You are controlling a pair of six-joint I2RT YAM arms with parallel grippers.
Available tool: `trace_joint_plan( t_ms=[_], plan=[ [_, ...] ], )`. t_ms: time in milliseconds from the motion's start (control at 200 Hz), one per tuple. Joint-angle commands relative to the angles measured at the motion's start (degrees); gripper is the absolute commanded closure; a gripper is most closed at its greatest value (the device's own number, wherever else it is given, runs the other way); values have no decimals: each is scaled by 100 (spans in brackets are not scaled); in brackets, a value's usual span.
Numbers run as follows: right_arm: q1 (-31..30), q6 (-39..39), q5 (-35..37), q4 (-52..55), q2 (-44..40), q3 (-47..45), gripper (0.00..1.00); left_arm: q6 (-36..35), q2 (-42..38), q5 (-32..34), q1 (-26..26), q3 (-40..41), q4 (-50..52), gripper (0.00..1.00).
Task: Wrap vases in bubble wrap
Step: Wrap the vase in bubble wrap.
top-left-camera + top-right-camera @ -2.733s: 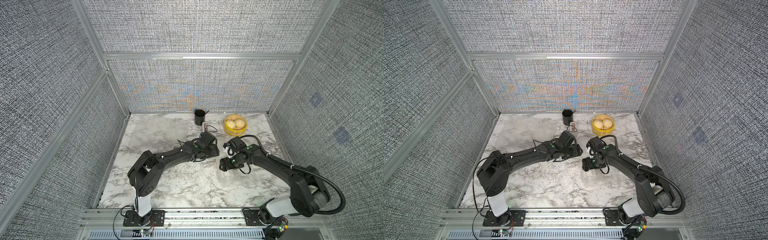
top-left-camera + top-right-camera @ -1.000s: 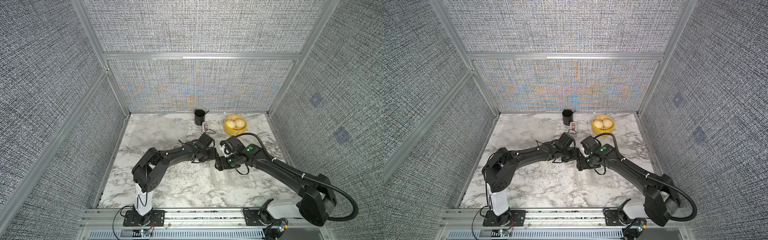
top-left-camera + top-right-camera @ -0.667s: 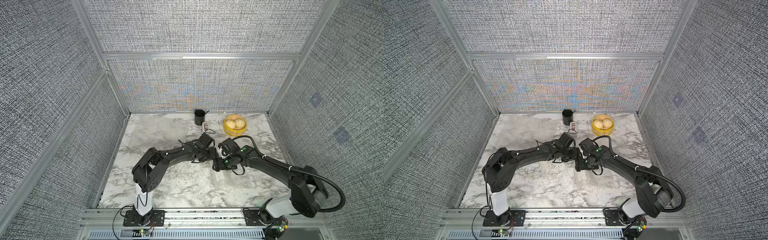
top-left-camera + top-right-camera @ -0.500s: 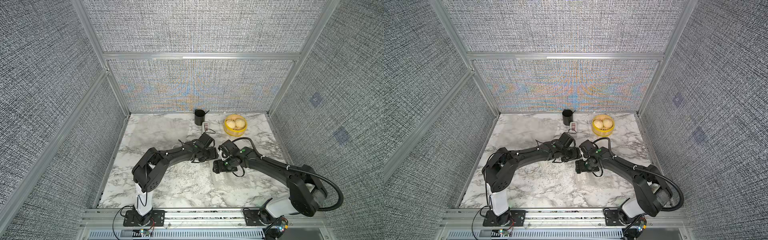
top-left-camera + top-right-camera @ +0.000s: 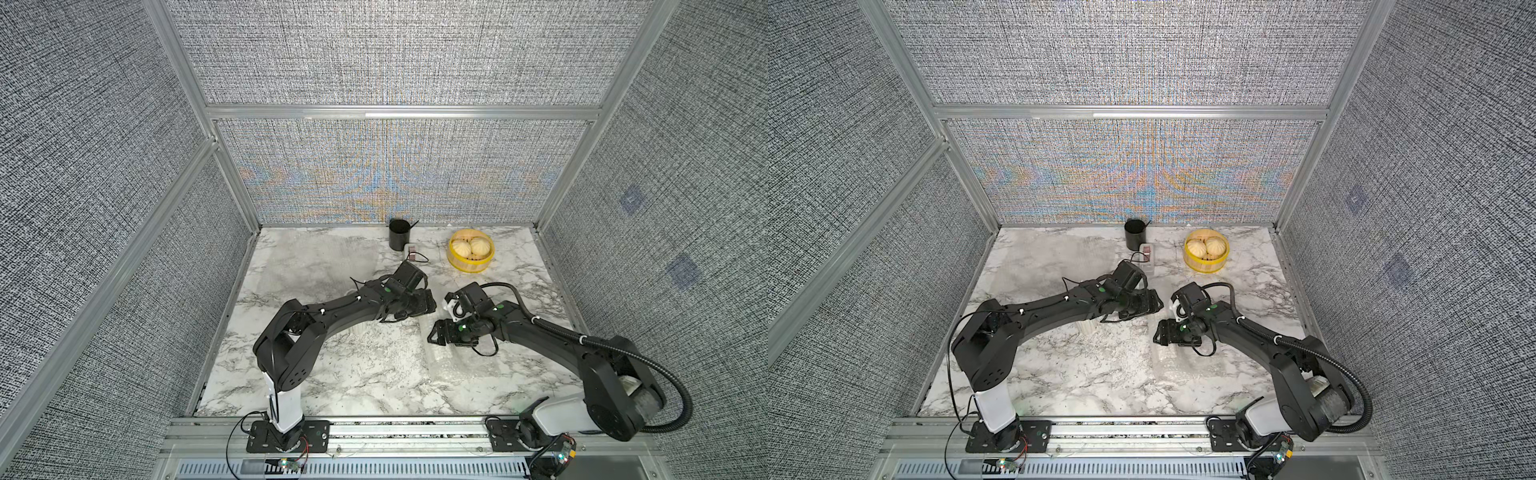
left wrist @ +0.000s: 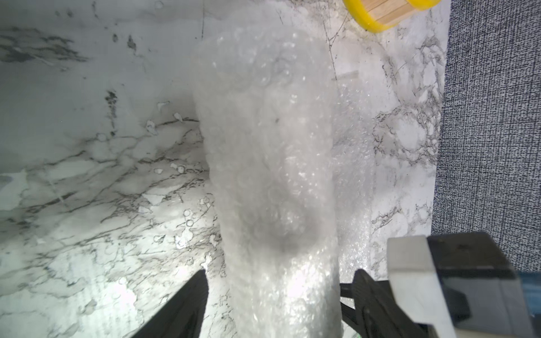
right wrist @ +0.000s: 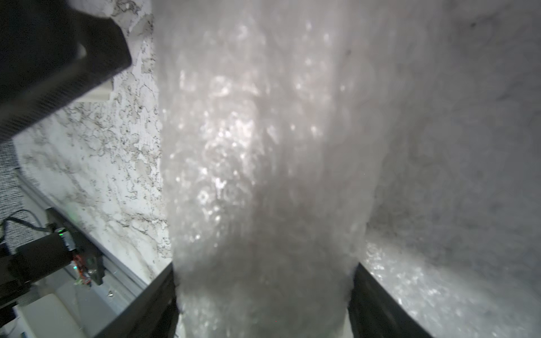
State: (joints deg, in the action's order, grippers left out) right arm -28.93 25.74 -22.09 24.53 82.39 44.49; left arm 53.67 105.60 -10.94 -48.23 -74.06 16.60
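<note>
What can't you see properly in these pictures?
Inside the bubble wrap: wrist views, cloudy wrap hides it.
White vase: top views, left arm covers most.
Left gripper, right gripper: squeezing the wrap or not, unclear.
Small thing beside black cup: top views, too small.

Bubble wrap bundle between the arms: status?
Left claw open, straddling bubble wrap bundle, gap on one side. Right claw clamped on it. Bare white vase partly hidden by left arm, apart.
</note>
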Motion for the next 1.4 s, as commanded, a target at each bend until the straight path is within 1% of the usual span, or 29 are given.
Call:
trace_joint_plan(
  t_ms=[0,70,140,340,475,555,640,675,750,860,961,1016,1091,1176,1396],
  plan=[
    [203,-156,-518,40,33,-317,22,18,81,-61,6,-38,23,20],
    [386,-162,-805,-171,14,-500,22,-6,269,-200,6,-168,23,21],
    [505,-178,-888,-244,13,-607,22,-23,417,-309,9,-272,-35,21],
    [717,-221,-895,-309,-146,-736,19,-30,642,-344,-7,-328,62,21],
    [742,-234,-864,-236,-431,-672,15,-45,708,-253,-12,-276,111,23],
    [741,-227,-833,-80,-685,-517,9,-50,735,-242,-11,-236,142,23],
    [696,-350,-790,394,-829,-210,3,-50,718,-227,-11,-189,126,23],
    [666,-458,-671,671,-797,-42,2,-45,710,-208,-9,-171,120,23],
    [566,-594,-158,1226,-701,273,2,-57,715,-201,-11,-178,129,23],
    [179,-435,320,1289,-686,501,2,-58,721,-211,-11,-179,98,23],
    [-211,-312,957,1437,-569,787,4,-45,705,-191,-11,-157,90,23],
    [-353,-267,1169,1407,-504,888,9,-34,703,-188,-11,-146,57,23],
    [-480,-256,1276,1410,-335,1028,13,-50,713,-173,-11,-178,71,23],
    [-559,-294,1345,1397,-147,1131,21,-74,715,-170,-11,-196,69,23],
    [-554,-428,1460,1394,35,1034,36,-70,777,-174,-11,-252,54,23]
  ],
)
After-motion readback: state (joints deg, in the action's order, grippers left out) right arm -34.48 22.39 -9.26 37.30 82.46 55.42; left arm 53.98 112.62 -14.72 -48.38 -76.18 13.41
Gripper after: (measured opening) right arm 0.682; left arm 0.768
